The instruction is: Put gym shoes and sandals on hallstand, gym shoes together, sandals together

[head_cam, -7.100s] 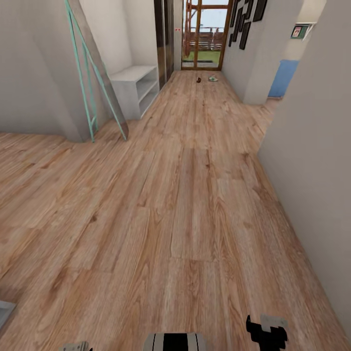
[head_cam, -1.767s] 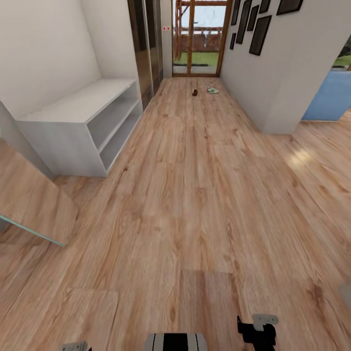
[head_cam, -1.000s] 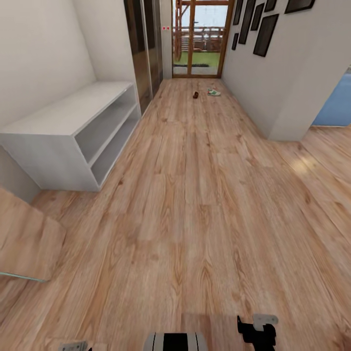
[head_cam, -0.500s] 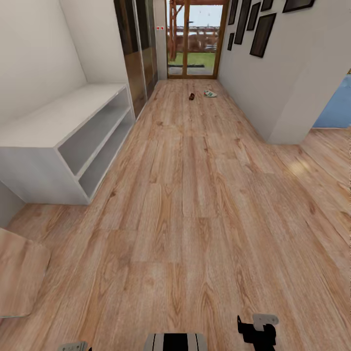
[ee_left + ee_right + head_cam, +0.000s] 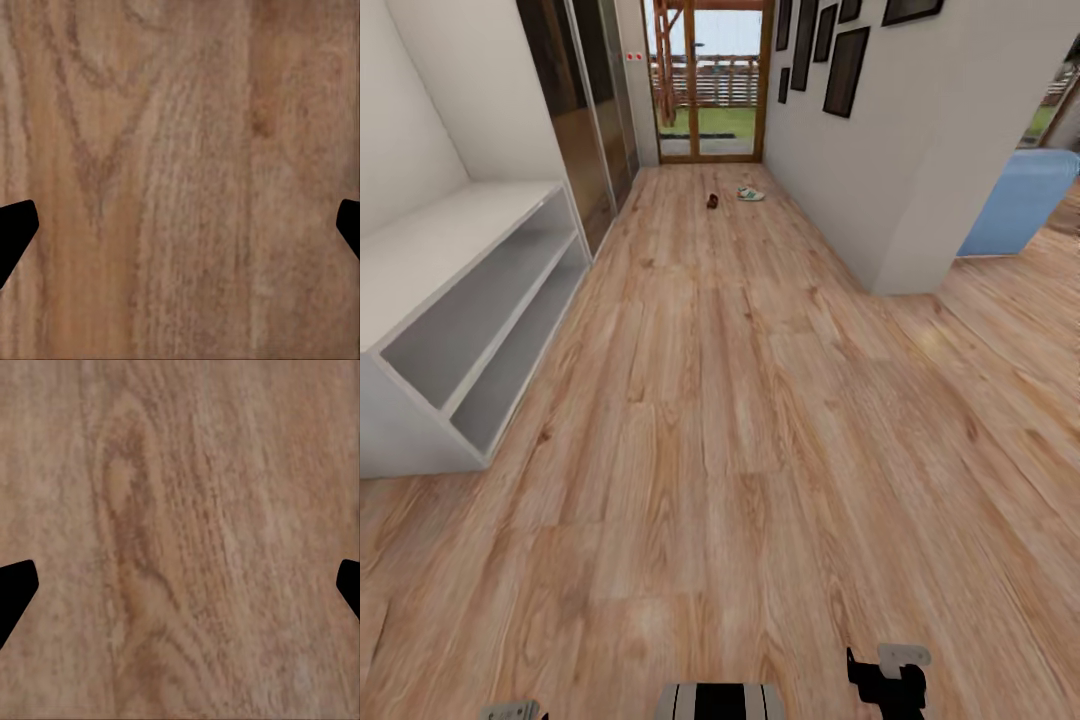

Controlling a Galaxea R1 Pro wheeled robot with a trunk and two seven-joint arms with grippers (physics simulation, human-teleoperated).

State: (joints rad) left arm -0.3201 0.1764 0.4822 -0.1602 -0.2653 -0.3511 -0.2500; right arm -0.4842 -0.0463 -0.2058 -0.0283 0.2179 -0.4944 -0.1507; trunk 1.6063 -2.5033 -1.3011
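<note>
At nine o'clock in the head view, the hallstand (image 5: 455,300) is standing against the left wall, its two pale grey shelf tiers facing the walkway and holding no shoes. Beyond it, at eleven o'clock, dark sliding doors (image 5: 575,120) are lining the same wall. Far ahead at twelve o'clock, near the glazed door (image 5: 710,80), a dark brown sandal (image 5: 711,202) and, just to its right, a white gym shoe (image 5: 751,194) are lying on the corridor floor (image 5: 740,420), too small to show whether their partners are beside them. At one o'clock, black picture frames (image 5: 847,70) are hanging on the right wall, and a blue seat (image 5: 1015,200) is showing at two o'clock past the wall's corner. Nothing is blocking the bare planks up to the shoes.

Both arms appear tucked low for driving: the left gripper (image 5: 180,225) and right gripper (image 5: 180,585) are each spread wide over bare planks, grasping nothing.
</note>
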